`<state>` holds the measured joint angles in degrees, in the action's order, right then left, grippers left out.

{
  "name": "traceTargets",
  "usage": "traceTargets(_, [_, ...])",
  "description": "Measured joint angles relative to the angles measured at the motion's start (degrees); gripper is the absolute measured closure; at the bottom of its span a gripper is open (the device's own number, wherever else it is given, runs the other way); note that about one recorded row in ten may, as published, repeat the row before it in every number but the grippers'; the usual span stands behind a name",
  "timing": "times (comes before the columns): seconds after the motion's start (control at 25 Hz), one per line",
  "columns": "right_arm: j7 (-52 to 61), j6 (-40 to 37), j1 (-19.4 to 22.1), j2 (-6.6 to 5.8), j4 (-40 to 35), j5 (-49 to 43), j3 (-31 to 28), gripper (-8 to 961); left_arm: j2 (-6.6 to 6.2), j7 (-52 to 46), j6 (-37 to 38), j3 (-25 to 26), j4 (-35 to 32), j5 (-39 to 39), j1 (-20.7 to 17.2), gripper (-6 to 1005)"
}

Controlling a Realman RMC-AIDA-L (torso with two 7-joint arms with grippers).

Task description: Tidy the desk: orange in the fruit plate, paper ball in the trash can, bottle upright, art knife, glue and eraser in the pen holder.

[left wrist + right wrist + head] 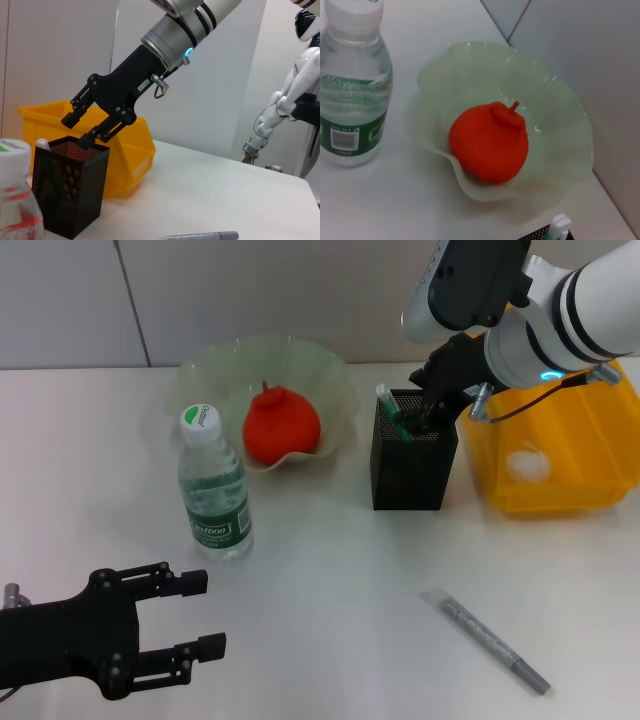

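Right gripper hangs over the holder, fingers spread, nothing between them. It should lift straight up, clear of the rim, then go for the knife lying on the desk. Left gripper waits low, fingers spread.

Bright, even overhead light; soft shadows, sharp focus.

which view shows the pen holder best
The head view: the whole pen holder shows, with the right end effector over its opening. The left wrist view shows it side-on; the right wrist view catches only a corner of its rim.
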<state>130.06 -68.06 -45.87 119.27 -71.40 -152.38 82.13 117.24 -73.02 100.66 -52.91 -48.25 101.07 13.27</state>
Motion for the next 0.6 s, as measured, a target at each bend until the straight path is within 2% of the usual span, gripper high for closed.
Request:
traceTargets(0.24, [1.2,-1.4,0.0,0.00,-1.4,0.0,-0.4,413,-0.02,0.0,0.0,0.0,0.0,0.0,0.1,289])
traceTargets(0.32, [3.0,-4.7,0.1,-0.05,-3.8,0.0,-1.2,334,-0.10,0.0,0.0,0.0,0.0,0.0,0.1,289])
traceTargets(0.4, [7.4,-13.6,0.0,-0.08,-10.4,0.0,-2.9,255,-0.21,0.0,0.1,0.0,0.0,0.0,0.2,289])
traceTargets(0.44, [7.4,-13.6,0.0,-0.08,-10.4,0.0,-2.9,254,-0.21,0.0,0.1,0.0,0.0,0.0,0.2,289])
traceTargets(0.56, [12.5,-23.6,-1.1,-0.14,-15.7,-0.6,-4.2,252,-0.30,0.1,0.1,0.0,0.0,0.1,0.3,290])
traceTargets(0.6, [15.7,-29.5,-2.3,-0.16,-17.2,-1.0,-5.4,251,-0.33,0.3,0.1,0.0,0.0,0.1,0.4,290])
